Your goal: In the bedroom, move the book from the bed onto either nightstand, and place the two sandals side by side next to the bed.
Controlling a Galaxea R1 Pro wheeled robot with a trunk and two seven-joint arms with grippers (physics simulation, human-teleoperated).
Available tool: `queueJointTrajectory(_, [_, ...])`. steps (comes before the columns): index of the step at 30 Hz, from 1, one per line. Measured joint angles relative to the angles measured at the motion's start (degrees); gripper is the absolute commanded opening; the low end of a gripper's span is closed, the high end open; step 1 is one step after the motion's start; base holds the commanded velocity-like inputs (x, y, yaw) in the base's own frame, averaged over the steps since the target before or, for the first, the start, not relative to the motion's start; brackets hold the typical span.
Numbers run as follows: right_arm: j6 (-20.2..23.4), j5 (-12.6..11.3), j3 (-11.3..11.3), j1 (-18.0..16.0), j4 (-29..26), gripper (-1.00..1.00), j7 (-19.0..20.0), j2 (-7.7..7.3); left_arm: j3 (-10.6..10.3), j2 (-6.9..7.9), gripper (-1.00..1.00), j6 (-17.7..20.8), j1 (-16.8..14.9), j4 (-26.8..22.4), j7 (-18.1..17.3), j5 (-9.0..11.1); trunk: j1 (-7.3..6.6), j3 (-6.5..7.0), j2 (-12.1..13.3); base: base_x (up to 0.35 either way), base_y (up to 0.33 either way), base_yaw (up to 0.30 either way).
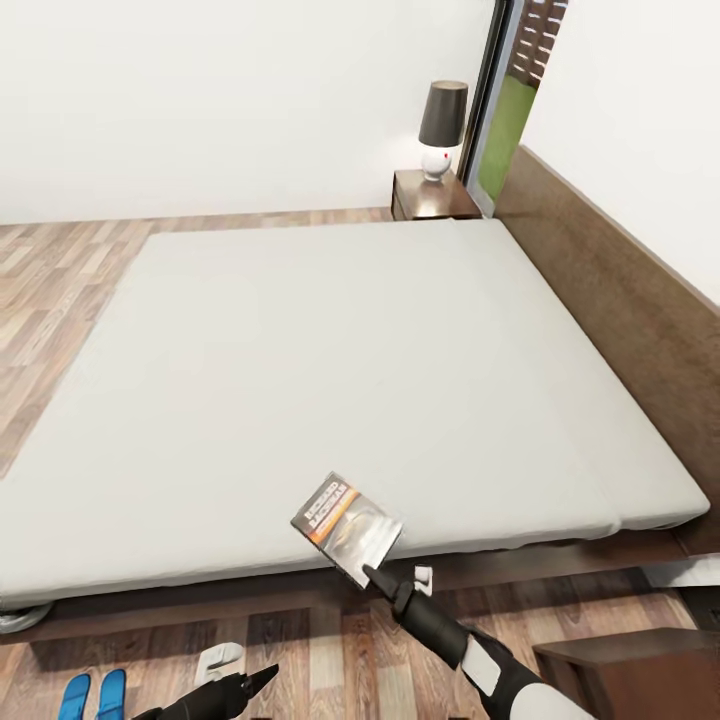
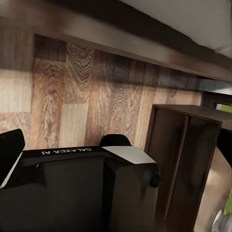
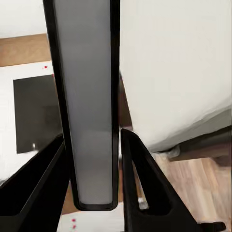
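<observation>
The book, dark with white lettering and an orange stripe, hangs tilted over the near edge of the bed, by its light grey mattress. My right gripper is shut on the book's lower corner. In the right wrist view the book stands edge-on between the black fingers. Two blue sandals lie side by side on the floor near the bed's near side. My left gripper hovers low over the floor to their right, fingers wide open and holding nothing.
One nightstand with a black-shaded lamp stands beyond the bed by the window. Another nightstand is close at my right, also in the left wrist view. The headboard runs along the right. Wood floor lies left of the bed.
</observation>
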Motion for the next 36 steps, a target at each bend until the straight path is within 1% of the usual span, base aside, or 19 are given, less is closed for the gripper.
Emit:
queueJointTrajectory(1, [1.0,0.8,2.6,0.0,0.0,-1.00,0.1,-0.21,0.0,0.00,1.00,0.0,0.0,0.0,0.0,0.0,-0.22,0.18,0.4,0.000,0.000,0.000])
queueJointTrajectory(2, [1.6,1.5,4.2,0.0,0.0,-1.00,0.1,-1.15,0.0,0.00,1.00,0.0,0.0,0.0,0.0,0.0,-0.44,0.36,0.8,0.000,0.000,0.000])
queueJointTrajectory(3, [1.8,1.6,4.2,0.0,0.0,-1.00,0.1,-1.99,0.0,0.00,1.00,0.0,0.0,0.0,0.0,0.0,-0.66,0.54,1.2,0.000,0.000,0.000])
queueJointTrajectory(4, [2.1,2.1,5.3,0.0,0.1,-1.00,0.2,-4.05,0.0,0.00,1.00,-0.1,0.0,0.0,0.0,0.0,-0.88,0.71,1.6,0.000,0.000,0.000])
queueJointTrajectory(5, [2.4,2.3,6.6,0.0,0.3,-1.00,0.4,-7.41,-0.1,-0.04,1.00,-0.1,0.0,0.0,0.0,0.0,-1.10,0.89,2.0,0.000,0.000,0.000])
queueJointTrajectory(6, [2.6,2.3,5.9,0.0,0.4,-1.00,1.1,-10.00,-0.1,-0.05,1.00,-0.1,0.0,0.0,0.0,0.0,-1.32,1.08,2.4,0.000,0.000,0.000])
queueJointTrajectory(8, [2.7,2.5,6.8,0.0,0.7,-1.00,3.9,-12.08,-0.1,-0.07,1.00,-0.1,0.0,0.0,0.0,0.0,-1.76,1.44,3.2,0.000,0.000,0.000])
queueJointTrajectory(10, [2.7,3.8,6.8,0.1,0.9,-1.00,7.6,-13.79,-0.2,-0.08,1.00,-0.1,0.0,0.0,0.0,0.0,-2.20,1.80,4.0,0.000,0.000,0.000])
queueJointTrajectory(14, [2.4,8.5,7.5,0.3,1.0,-1.00,14.2,-18.92,-0.2,-0.08,1.00,-0.1,0.0,0.0,-0.1,0.0,-3.08,2.51,5.6,0.000,0.000,0.000])
queueJointTrajectory(16, [2.0,9.6,7.5,0.4,1.1,-1.00,15.5,-20.03,-0.2,-0.08,1.00,-0.1,0.0,0.0,-0.1,0.0,-3.52,2.87,6.4,0.000,0.000,0.000])
queueJointTrajectory(23, [1.7,10.0,7.5,0.7,1.1,-1.00,15.9,-20.41,-0.2,-0.19,1.00,-0.1,0.0,-0.1,-0.1,0.0,-3.52,2.88,6.4,0.000,0.000,0.000])
queueJointTrajectory(25, [1.6,10.0,7.5,0.7,1.1,-1.00,15.9,-20.42,-0.2,-1.14,1.00,-0.1,0.0,-0.3,0.0,-0.1,-3.52,2.88,6.4,0.000,0.000,0.000])
queueJointTrajectory(27, [0.5,9.9,7.6,0.8,1.2,-1.00,15.8,-20.42,-0.2,-3.52,1.00,-0.1,0.0,-0.5,0.1,-0.2,-3.52,2.88,6.4,0.000,0.000,0.000])
queueJointTrajectory(28, [-1.9,9.9,7.5,0.8,1.2,-1.00,15.7,-20.42,-0.1,-4.30,1.00,-0.3,0.0,-0.6,0.1,-0.2,-3.52,2.88,6.4,0.000,0.000,0.000])
queueJointTrajectory(30, [-2.6,9.9,7.5,0.9,1.7,-1.00,15.4,-20.42,-0.1,-4.22,1.00,-0.3,0.0,-0.3,0.0,-0.2,-3.52,2.88,6.4,0.000,0.000,0.000])
queueJointTrajectory(31, [-5.1,11.9,7.7,0.9,3.7,-1.00,15.1,-20.36,-0.1,-3.94,1.00,-0.3,0.0,-0.1,0.2,-0.2,-3.52,2.88,6.4,0.000,0.000,0.000])
queueJointTrajectory(32, [-5.8,12.5,9.5,0.9,4.0,-1.00,15.1,-20.35,-0.1,-3.92,1.00,-0.3,0.0,-0.1,0.2,-0.2,-3.52,2.88,6.4,0.000,0.000,0.000])
queueJointTrajectory(34, [-8.0,14.2,7.5,0.9,4.3,-1.00,15.1,-20.39,-0.2,-3.89,1.00,-0.3,0.0,0.0,0.3,-0.2,-3.52,2.88,6.4,0.000,0.000,0.000])
queueJointTrajectory(36, [-9.1,15.1,8.2,0.9,4.5,-1.00,15.2,-20.41,-0.2,-3.88,1.00,-0.3,0.0,0.0,0.3,-0.3,-3.52,2.88,6.4,0.000,0.000,0.008])
